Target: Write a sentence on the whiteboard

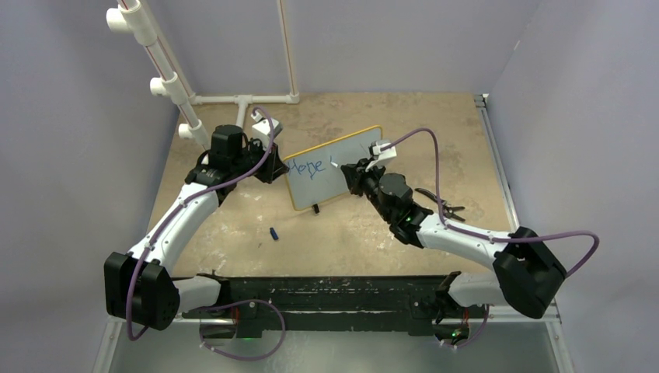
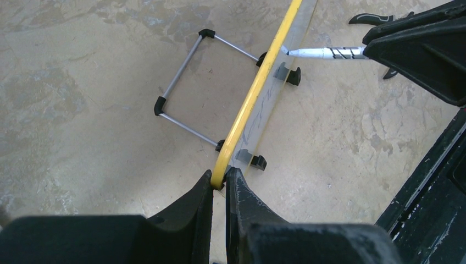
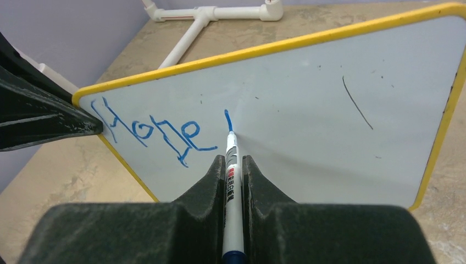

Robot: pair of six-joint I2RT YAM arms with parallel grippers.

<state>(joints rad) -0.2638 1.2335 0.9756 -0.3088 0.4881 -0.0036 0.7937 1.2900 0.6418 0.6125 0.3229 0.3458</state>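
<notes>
Now, the sentence (image 3: pixel 147 132): blue marker on the board's left half. It reads "Hope", with one short upright stroke just to its right.
Whiteboard (image 1: pixel 320 190): stands upright on its black feet near the middle of the table.
Board against the fingers: its left end is pinched between the left fingers. Its written face lies straight ahead of the right fingers.
Marker (image 3: pixel 231 176): white barrel lying in the slot between the right fingers. The blue tip sticks out ahead of them and touches the board at the foot of the short stroke.
Right gripper (image 3: pixel 231 160): clamped tight on the marker.
Left gripper (image 2: pixel 218 179): clamped on the yellow frame, one finger on each face of the board.
Right arm: reaches in from the near right, elbow low, wrist aimed forward and left at the board.
Left arm: rises from its base and bends in towards the board's left end.
Board's long axis: runs left to right, with the right end set farther back. The written face turns towards the near right.
Marker's long axis: in line with the right fingers, tip towards the board.
Table (image 1: pixel 233 233): mottled tan; a small blue cap (image 1: pixel 273 232) lies near the left arm, apart from the board.
</notes>
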